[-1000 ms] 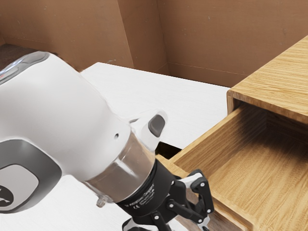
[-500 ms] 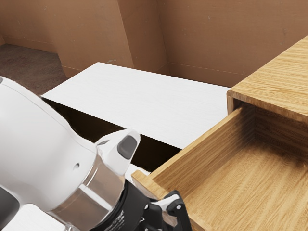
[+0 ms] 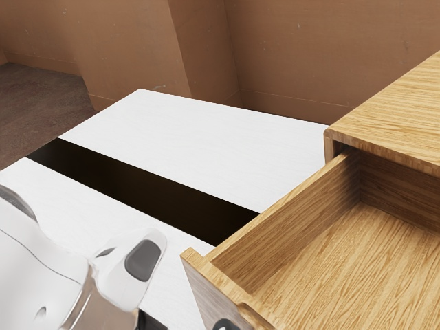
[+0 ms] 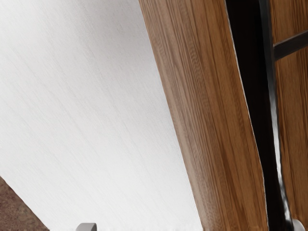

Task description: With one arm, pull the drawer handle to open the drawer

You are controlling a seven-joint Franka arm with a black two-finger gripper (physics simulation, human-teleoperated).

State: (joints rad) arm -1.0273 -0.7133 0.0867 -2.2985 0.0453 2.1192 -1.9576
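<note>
Down at the exterior view's lower left sits the arm's white wrist [image 3: 62,295] with its grey button [image 3: 142,259], low over the white table [image 3: 206,141]. A black band [image 3: 137,184] crosses the tabletop toward the drawer. Just right of the wrist, a sliver of the gripper [image 3: 225,324] peeks out at the drawer front's bottom edge; whether it is open or closed cannot be told. The wooden drawer [image 3: 330,261] stands wide open, its bare inside showing, reaching out of the cabinet [image 3: 392,113] at the right. From the wrist, white tabletop [image 4: 82,106] meets a wood panel [image 4: 207,125], with a black strip [image 4: 250,72] alongside.
</note>
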